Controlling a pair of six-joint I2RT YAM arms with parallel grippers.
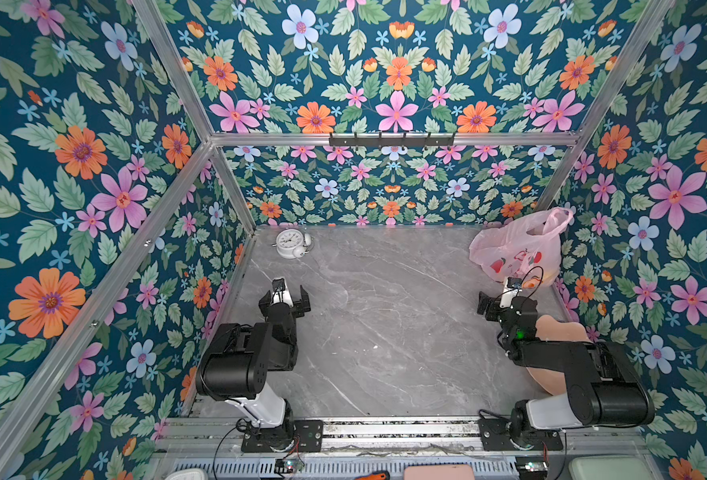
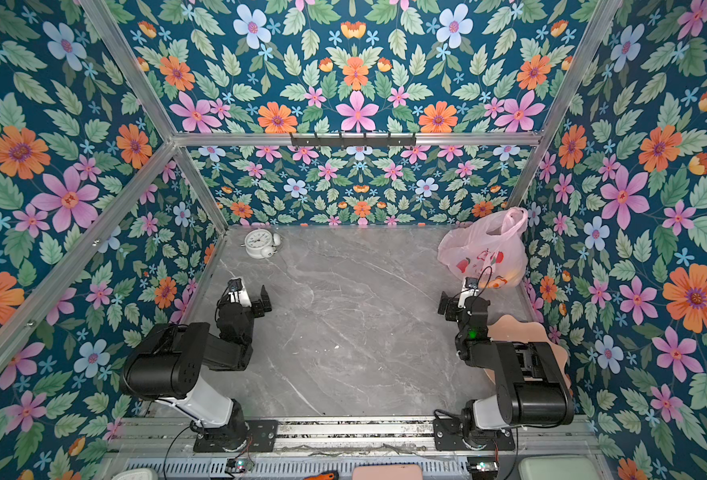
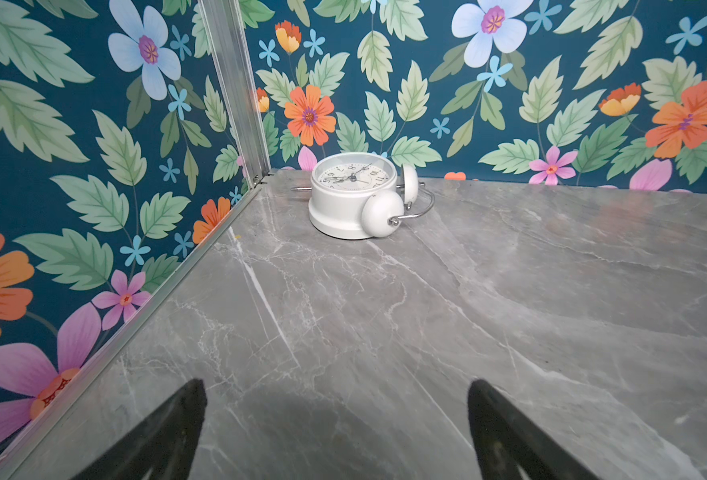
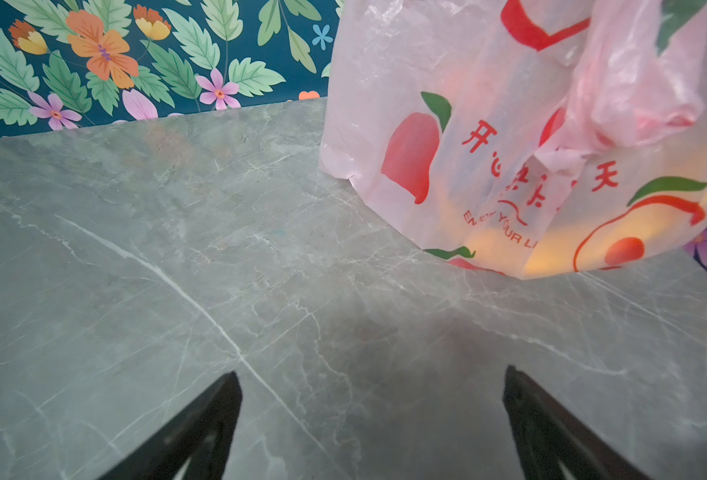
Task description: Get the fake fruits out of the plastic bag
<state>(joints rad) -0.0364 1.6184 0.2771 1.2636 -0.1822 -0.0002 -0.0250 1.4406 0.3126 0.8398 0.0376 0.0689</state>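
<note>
The plastic bag (image 1: 518, 249) (image 2: 484, 249) is thin, translucent pink with red fruit prints. It stands at the back right corner of the grey marble table, its handle loops up against the wall. The fake fruits show only as blurred orange and yellow shapes through the plastic (image 4: 559, 249). My right gripper (image 1: 507, 299) (image 4: 370, 374) is open and empty, low over the table just in front of the bag and not touching it. My left gripper (image 1: 284, 295) (image 3: 335, 386) is open and empty over the left side of the table, far from the bag.
A white twin-bell alarm clock (image 1: 291, 244) (image 3: 352, 195) lies on its back at the back left corner. A scalloped peach-pink bowl (image 1: 559, 332) sits at the right edge, partly under my right arm. Floral walls close in three sides. A black hook rail (image 1: 391, 139) hangs on the back wall.
</note>
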